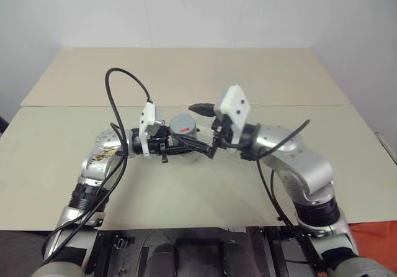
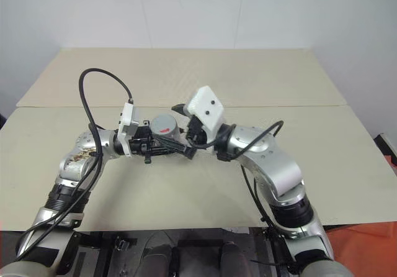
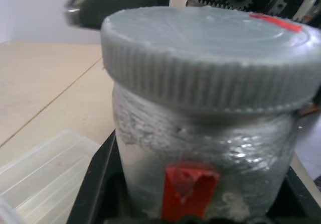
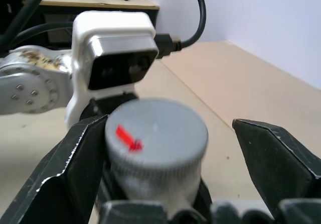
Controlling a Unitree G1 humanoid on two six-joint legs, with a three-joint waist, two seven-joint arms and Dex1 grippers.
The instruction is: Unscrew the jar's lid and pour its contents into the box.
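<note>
My left gripper point(image 1: 182, 142) is shut on the jar point(image 3: 200, 148), a cloudy cylinder with a red patch, and holds it upright above the table. Its grey ribbed lid point(image 1: 184, 123) with a red mark sits on top. My right gripper point(image 4: 168, 128) is open and straddles the lid point(image 4: 155, 138). One finger point(image 4: 75, 174) lies close against the lid's side, while the other finger point(image 4: 276, 163) stands well apart from it. The contents are hidden behind the cloudy wall. The box point(image 3: 45, 179), a clear whitish tray, lies on the table below and beside the jar.
Two beige tables point(image 1: 62, 165) meet at a seam running across the middle, with a white wall behind. Black cables loop over the left arm point(image 1: 115, 103). An orange-red object point(image 1: 378, 240) sits past the table's front right corner.
</note>
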